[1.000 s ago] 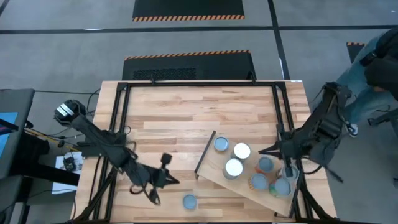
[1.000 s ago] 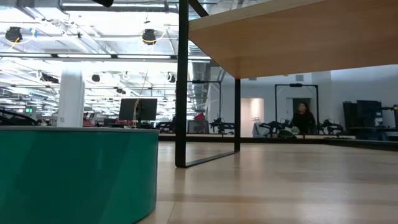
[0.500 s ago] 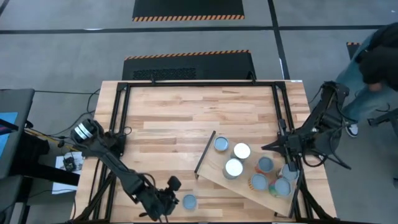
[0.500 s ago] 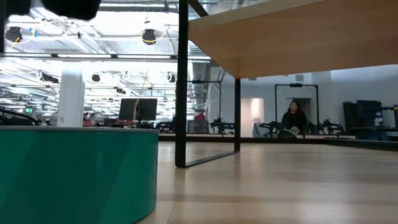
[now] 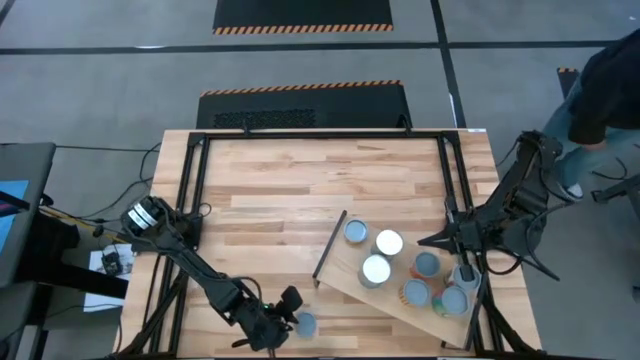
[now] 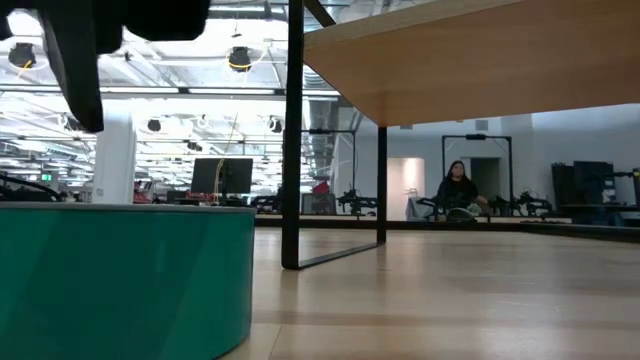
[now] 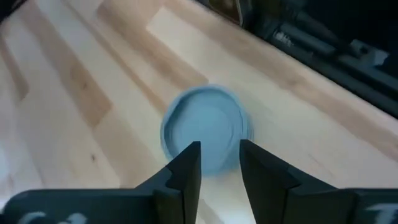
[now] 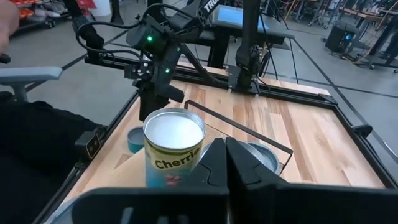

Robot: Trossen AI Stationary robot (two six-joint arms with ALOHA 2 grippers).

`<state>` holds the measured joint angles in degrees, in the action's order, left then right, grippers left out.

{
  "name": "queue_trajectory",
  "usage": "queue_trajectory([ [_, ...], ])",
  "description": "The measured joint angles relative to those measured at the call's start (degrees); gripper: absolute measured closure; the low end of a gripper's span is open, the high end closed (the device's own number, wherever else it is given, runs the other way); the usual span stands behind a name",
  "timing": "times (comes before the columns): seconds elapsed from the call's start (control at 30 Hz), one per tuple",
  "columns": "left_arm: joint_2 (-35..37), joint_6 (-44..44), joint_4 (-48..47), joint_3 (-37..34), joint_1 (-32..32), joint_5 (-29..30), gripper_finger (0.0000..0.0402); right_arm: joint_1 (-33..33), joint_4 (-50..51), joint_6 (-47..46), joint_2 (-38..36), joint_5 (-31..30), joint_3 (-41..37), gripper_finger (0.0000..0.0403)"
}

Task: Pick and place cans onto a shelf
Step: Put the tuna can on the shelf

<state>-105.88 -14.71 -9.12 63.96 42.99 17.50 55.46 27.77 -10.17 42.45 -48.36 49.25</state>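
Note:
A lone can (image 5: 305, 324) with a bluish top and teal side stands upright on the tabletop near the front edge, large in the low view (image 6: 120, 280). My left gripper (image 7: 219, 155) hovers open just above it, fingers pointing down over its top (image 7: 205, 127); one dark finger (image 6: 80, 70) ends clear of the can's rim. The shelf (image 5: 400, 290), a tilted pale board, carries several cans, among them a white-topped one (image 5: 375, 269). My right gripper (image 5: 425, 242) is shut over the shelf's right part, behind a cherry can (image 8: 174, 149).
The shelf stands raised on black wire legs (image 6: 293, 130), its underside (image 6: 480, 60) above the table. A black frame (image 5: 320, 135) runs round the table. A person (image 5: 610, 90) stands beyond the right edge. Bare tabletop (image 5: 300, 190) lies at the far half.
My left gripper has swung toward the table's near edge and to the right, coming down over the lone can. In the low view it has come into sight at the top left. The can has stayed where it was.

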Motion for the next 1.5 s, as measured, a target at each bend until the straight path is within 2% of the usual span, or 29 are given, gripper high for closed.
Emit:
queue_trajectory([
  [0.2, -1.7, -2.1, 1.6, 0.0, -2.7, -5.7, 0.0300, 0.0, 0.0, 0.1, 0.0, 0.2, 0.0, 0.0397],
  [0.53, -3.2, -3.3, 1.4, 0.0, -4.2, -10.2, 0.0304, 0.0, 0.0, 0.1, 0.0, 0.4, 0.0, 0.0396],
  [0.73, -3.9, -3.8, 2.4, 0.0, -4.6, -11.4, 0.0336, 0.0, 0.0, 0.1, 0.0, 0.4, 0.0, 0.0398],
  [0.93, -3.7, -4.8, 2.2, 0.0, -4.7, -11.2, 0.0391, 0.0, 0.0, 0.1, 0.0, 0.4, 0.0, 0.0396],
  [1.03, -2.0, -3.6, 0.0, -0.1, -4.7, -11.0, 0.0394, 0.0, 0.0, 0.1, 0.0, 0.4, 0.0, 0.0398],
  [1.23, 8.0, 3.4, -5.9, 1.8, -4.7, -10.1, 0.0398, 0.0, 0.1, 0.5, -0.1, 0.4, 0.0, 0.0394],
  [1.37, 14.7, 8.1, -6.9, 7.4, -4.8, -8.6, 0.0398, 0.0, 0.1, 1.2, -0.1, 0.4, 0.0, 0.0398],
  [1.5, 15.9, 10.8, -14.1, 15.9, -5.8, -1.2, 0.0399, 0.0, 0.1, 1.2, -0.1, 0.3, 0.0, 0.0397],
])
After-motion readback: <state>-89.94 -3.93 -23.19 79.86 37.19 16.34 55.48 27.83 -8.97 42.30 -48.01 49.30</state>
